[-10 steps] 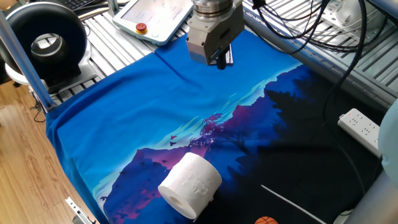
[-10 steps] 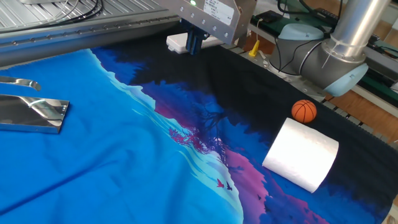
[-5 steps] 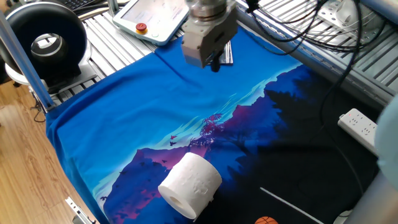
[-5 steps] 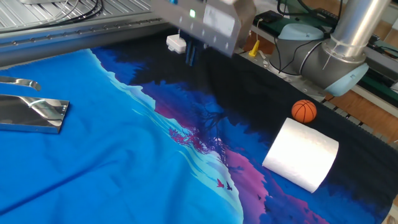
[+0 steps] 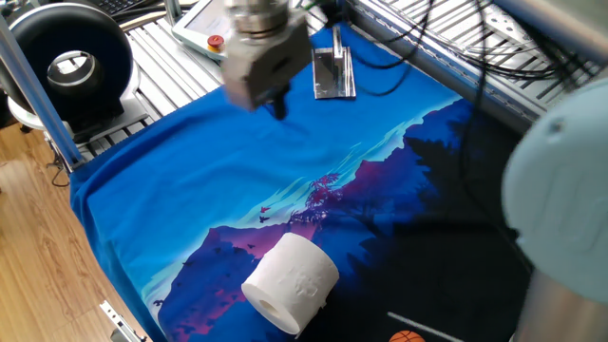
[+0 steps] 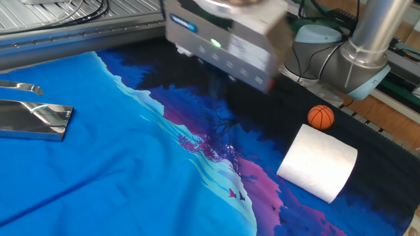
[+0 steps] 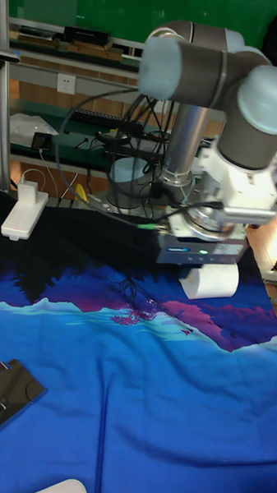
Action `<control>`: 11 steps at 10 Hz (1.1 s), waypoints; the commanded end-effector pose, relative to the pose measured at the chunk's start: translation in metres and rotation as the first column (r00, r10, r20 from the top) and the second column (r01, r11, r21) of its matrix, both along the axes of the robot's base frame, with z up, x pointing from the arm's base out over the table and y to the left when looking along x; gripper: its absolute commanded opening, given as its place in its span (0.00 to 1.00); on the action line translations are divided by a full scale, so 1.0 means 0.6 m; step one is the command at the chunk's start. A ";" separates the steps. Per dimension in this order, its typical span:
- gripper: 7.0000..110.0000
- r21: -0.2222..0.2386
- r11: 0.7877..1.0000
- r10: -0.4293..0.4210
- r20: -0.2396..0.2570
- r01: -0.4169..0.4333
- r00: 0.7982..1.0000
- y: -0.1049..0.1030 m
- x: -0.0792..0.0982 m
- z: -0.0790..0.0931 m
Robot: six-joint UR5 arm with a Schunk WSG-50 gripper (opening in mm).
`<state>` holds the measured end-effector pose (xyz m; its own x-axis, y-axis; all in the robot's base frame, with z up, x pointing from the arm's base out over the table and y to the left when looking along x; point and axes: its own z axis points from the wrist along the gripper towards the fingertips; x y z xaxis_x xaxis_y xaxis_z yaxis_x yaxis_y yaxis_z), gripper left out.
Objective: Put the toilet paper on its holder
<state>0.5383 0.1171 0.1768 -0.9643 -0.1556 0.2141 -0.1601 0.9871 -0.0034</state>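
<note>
Motion-blurred grey two-finger gripper (image 5: 277, 103), upper centre; jaw opening indistinct in every view. Plump white toilet paper roll (image 7: 210, 282) slightly hidden behind the gripper body in the tall view. Shiny silver metal holder (image 6: 33, 118) cut off by the left frame edge.

One toilet paper roll (image 5: 291, 282), one holder (image 5: 333, 72), one ball (image 6: 321, 117).
</note>
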 end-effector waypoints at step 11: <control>0.00 0.080 0.991 -0.099 -0.143 0.111 0.985 0.192 -0.146 -0.083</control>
<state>0.4676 0.2193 0.1309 -0.9524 -0.0702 0.2965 -0.0531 0.9964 0.0655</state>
